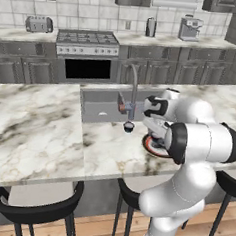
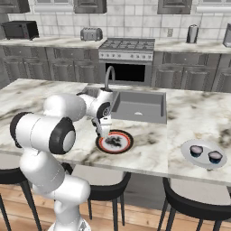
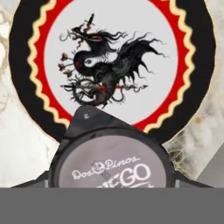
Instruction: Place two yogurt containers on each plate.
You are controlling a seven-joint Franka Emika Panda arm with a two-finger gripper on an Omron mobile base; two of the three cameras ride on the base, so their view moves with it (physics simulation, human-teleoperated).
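Marbled surface [image 2: 189, 113] bearing the red-rimmed plate [image 2: 114, 142], directly beneath the pincer [image 2: 102, 133]. White plate [image 2: 204, 154], well apart, already carries two cups. Pincer closed on a cup [image 3: 109, 164], poised above the near rim; dragon centre lies just ahead.

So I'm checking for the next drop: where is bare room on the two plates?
The patterned plate is bare all over, under the yogurt cup in the gripper. The white plate is crowded, carrying two cups. One more cup sits by the faucet.
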